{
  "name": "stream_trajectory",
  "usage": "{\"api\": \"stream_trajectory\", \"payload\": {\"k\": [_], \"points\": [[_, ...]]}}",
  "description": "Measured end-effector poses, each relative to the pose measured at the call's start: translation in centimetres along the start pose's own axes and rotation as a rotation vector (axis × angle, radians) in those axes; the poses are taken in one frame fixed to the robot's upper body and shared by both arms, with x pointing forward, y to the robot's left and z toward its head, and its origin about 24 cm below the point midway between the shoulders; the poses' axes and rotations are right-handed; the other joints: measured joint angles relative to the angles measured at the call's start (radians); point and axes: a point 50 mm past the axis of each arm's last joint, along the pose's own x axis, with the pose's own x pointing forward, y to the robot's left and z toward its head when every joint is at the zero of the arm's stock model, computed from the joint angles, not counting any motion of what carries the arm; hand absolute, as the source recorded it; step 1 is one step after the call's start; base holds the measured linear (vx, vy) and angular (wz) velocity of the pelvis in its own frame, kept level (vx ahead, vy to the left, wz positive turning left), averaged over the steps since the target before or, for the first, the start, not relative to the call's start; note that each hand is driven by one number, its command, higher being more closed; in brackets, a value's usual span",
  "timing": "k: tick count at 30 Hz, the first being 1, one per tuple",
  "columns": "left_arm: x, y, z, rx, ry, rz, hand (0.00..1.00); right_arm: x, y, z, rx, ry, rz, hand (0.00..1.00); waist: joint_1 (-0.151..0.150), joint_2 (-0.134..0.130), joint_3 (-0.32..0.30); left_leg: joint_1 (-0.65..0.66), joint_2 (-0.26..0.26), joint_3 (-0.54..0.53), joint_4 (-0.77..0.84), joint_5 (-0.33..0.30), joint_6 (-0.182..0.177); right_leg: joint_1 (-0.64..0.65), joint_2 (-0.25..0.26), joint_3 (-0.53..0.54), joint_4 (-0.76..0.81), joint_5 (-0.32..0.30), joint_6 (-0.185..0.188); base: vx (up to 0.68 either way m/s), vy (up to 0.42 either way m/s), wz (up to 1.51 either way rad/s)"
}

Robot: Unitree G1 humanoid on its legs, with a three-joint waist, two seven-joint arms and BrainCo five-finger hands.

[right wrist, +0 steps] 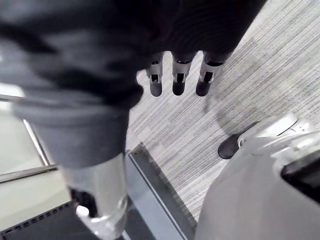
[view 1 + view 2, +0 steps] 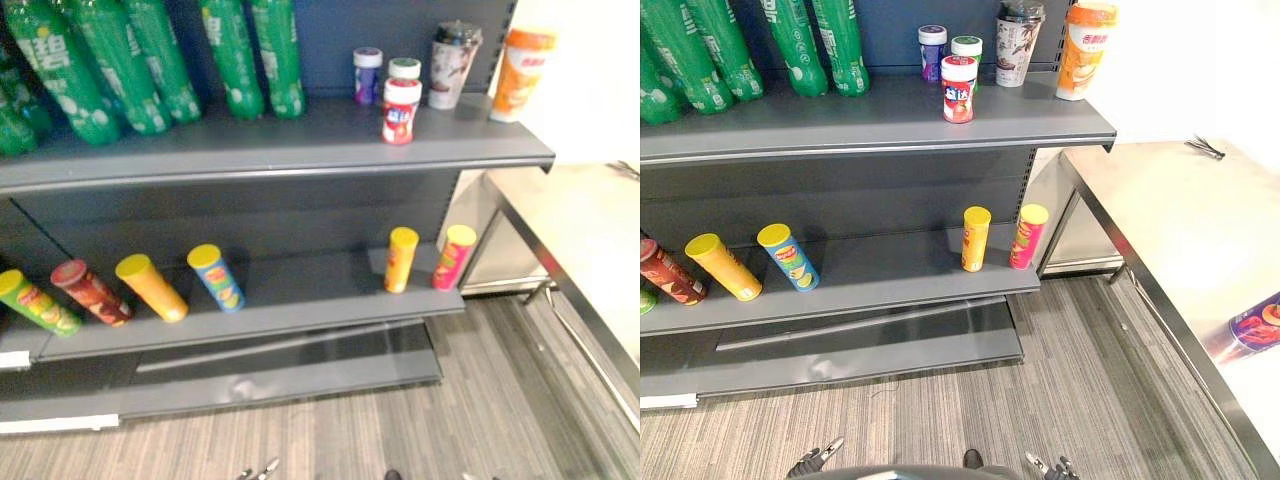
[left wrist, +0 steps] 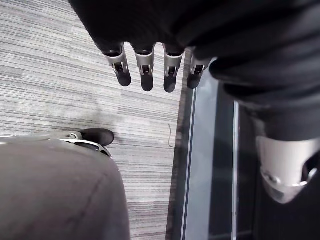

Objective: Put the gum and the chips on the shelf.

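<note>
Three gum jars (image 2: 400, 110) stand together on the upper shelf (image 2: 250, 140) towards its right end: a red-and-white jar (image 2: 959, 90) in front, a purple jar (image 2: 367, 76) and a green-lidded jar (image 2: 404, 68) behind it. Six chip tubes (image 2: 976, 238) are on the lower shelf (image 2: 310, 285): a yellow tube (image 2: 401, 259) and a pink tube (image 2: 453, 256) upright, side by side at the right end; a blue tube (image 2: 216, 277), an orange tube (image 2: 150, 287), a dark red tube (image 2: 90, 292) and a green tube (image 2: 38, 303) in a row at the left, appearing tilted. Green bottles (image 2: 240, 55) fill the left of the upper shelf; two tall cups (image 2: 455, 65) stand right of the jars. Beside the shelf unit, a pale worktop (image 2: 1170, 220) carries a blue item (image 2: 1255, 325) cut by the view's edge, kind not discernible. Left hand (image 3: 146, 70) and right hand (image 1: 179, 80): each hangs over the striped floor (image 3: 60, 75), fingers straight, holding nothing
</note>
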Motion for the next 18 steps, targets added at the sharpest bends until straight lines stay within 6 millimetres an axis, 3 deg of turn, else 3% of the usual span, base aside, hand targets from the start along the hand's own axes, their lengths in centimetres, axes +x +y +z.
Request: {"api": "stream_trajectory", "payload": {"k": [8, 10, 11, 14, 16, 18], "points": [[0.0, 0.0, -0.3, -0.009, 0.001, 0.000, 0.00, 0.0, -0.4, -0.5, 0.032, 0.028, -0.032, 0.00, -0.001, 0.001, 0.008, 0.008, 0.000, 0.002, 0.007, -0.007, 0.009, 0.003, 0.000, 0.001, 0.013, -0.011, 0.002, 0.00, 0.001, 0.00], [0.1, -0.1, 0.2, -0.037, -0.009, 0.000, 0.00, 0.2, -0.2, -0.3, 0.053, 0.029, -0.038, 0.00, 0.000, -0.005, 0.032, -0.003, 0.004, 0.006, 0.079, -0.042, 0.007, -0.007, -0.002, 0.009, 0.074, -0.041, 0.007, 0.02, 0.018, -0.06], [0.2, -0.3, 0.7, -0.041, -0.023, -0.003, 0.00, 0.3, -0.1, 0.0, 0.065, 0.025, -0.041, 0.00, 0.000, -0.007, 0.061, -0.024, 0.013, 0.009, 0.164, -0.091, 0.009, -0.019, -0.003, 0.016, 0.129, -0.069, 0.012, -0.02, 0.019, -0.18], [0.4, -0.9, 1.2, -0.061, -0.036, -0.015, 0.00, 0.4, -0.6, 0.4, 0.125, 0.000, -0.068, 0.00, -0.001, 0.021, 0.094, -0.093, 0.051, 0.054, 0.369, -0.204, 0.025, -0.064, 0.012, 0.054, 0.215, -0.110, 0.032, -0.04, 0.044, -0.36], [0.3, -1.3, 1.2, -0.124, -0.040, -0.014, 0.00, 0.4, -0.5, 1.0, 0.155, -0.030, -0.068, 0.00, -0.005, 0.041, 0.103, -0.127, 0.092, 0.130, 0.456, -0.255, 0.036, -0.088, 0.030, 0.103, 0.213, -0.097, 0.055, -0.06, 0.126, -0.91], [0.4, -1.3, 1.9, -0.152, -0.070, -0.011, 0.00, 0.4, 0.1, 1.5, 0.182, -0.051, -0.054, 0.00, -0.002, 0.041, 0.103, -0.181, 0.142, 0.212, 0.528, -0.301, 0.046, -0.142, 0.040, 0.125, 0.199, -0.073, 0.094, -0.11, 0.199, -1.29]]}}
